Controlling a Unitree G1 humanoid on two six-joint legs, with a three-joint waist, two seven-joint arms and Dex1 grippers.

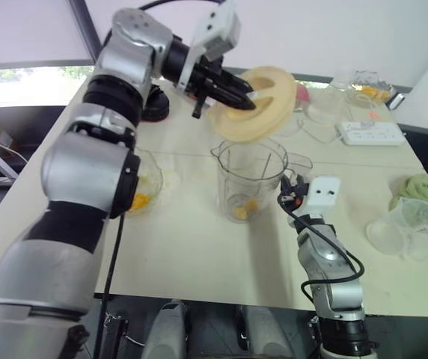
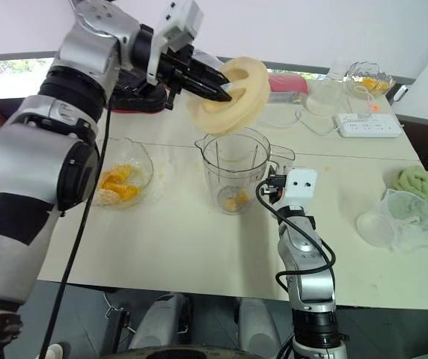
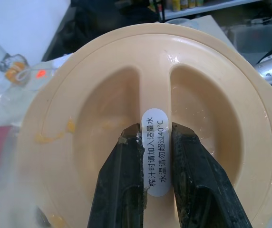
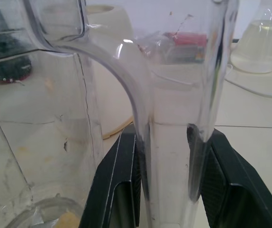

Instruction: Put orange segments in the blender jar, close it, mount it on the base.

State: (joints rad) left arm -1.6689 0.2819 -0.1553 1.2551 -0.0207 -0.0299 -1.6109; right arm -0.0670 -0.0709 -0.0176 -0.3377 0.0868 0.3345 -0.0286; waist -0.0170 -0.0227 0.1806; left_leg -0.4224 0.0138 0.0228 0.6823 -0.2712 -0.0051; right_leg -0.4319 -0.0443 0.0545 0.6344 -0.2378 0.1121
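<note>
Right hand: Near the middle of the table [image 2: 176, 254], the right gripper [image 4: 167, 137] has its two black fingers clamped on either side of the clear handle [image 2: 283, 158].
Jar: The blender jar [image 2: 233, 161] stands upright near the middle of the table, just left of that gripper. Its mouth is uncovered.
Fruit: A few orange segments [image 2: 234, 200] lie at the bottom of the jar.
Bowl: To the left of the jar, apart from it, a glass bowl [image 2: 135, 161] holds more orange pieces and pulp.
Right edge: A clear plastic jug [image 2: 384, 221] lies tipped over near the right side, with a green cloth [image 2: 421, 183] just beyond it.
Lid: The cream lid [image 2: 236, 97] hangs tilted in the air above and slightly beyond the jar's mouth, not touching it.
Left hand: The left gripper [image 3: 155, 135] reaches in from the left and pinches the lid's central ridge. A white label [image 3: 154, 142] runs down the ridge between its fingers.
Far side: A white power strip [image 2: 367, 123] lies far right, with a small glass dish [image 2: 367, 78] of orange pieces beyond it. The cream blender base stands beyond the jar.
</note>
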